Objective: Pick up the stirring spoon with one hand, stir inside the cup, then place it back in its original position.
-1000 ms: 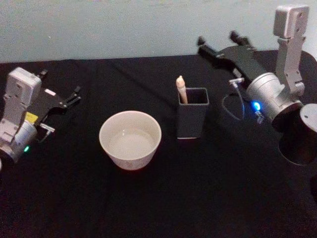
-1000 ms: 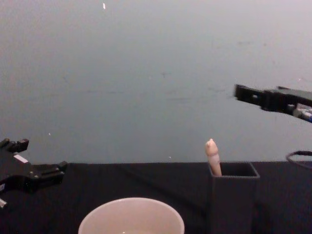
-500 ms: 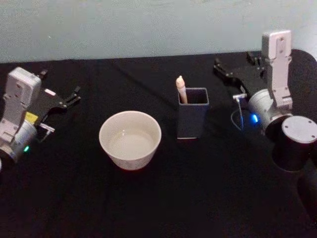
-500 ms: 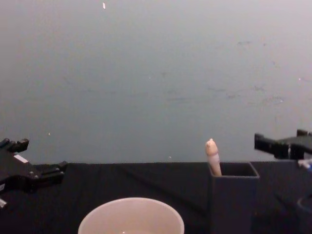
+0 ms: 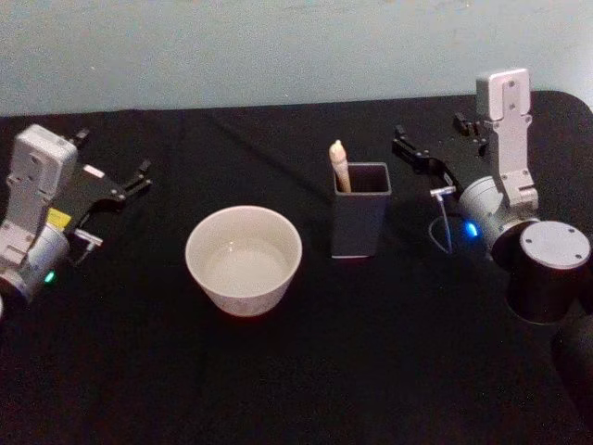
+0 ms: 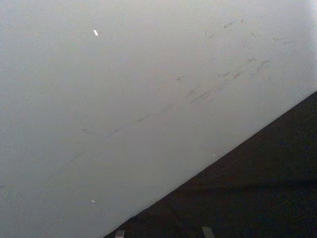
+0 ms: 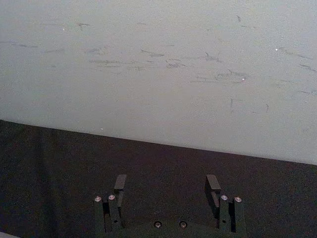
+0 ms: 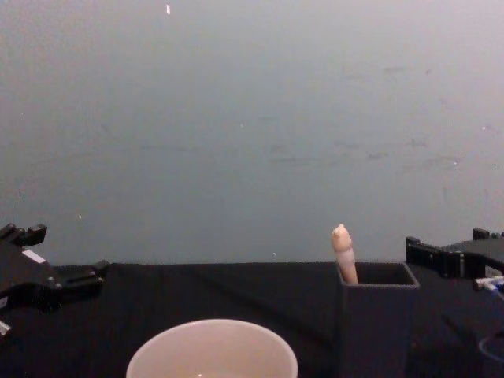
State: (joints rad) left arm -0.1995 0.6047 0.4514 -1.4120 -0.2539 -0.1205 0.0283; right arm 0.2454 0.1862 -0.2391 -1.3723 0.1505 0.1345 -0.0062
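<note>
The stirring spoon stands upright in a dark grey square holder; its beige knobbed handle sticks out at the holder's left corner, and its bowl is hidden inside. To the holder's left sits the white cup, whose rim shows low in the chest view. My right gripper hovers open just right of the holder, level with its top, with nothing between its fingers. At the far left, my left gripper rests open, well away from the cup.
A black cloth covers the table, which ends at a pale wall behind. The right arm's dark round joint sits low at the right. Bare cloth lies in front of the cup and holder.
The right arm has come down, its gripper shifting a little right and dropping from high at the right to the holder's top level. The left arm, spoon and cup have not moved.
</note>
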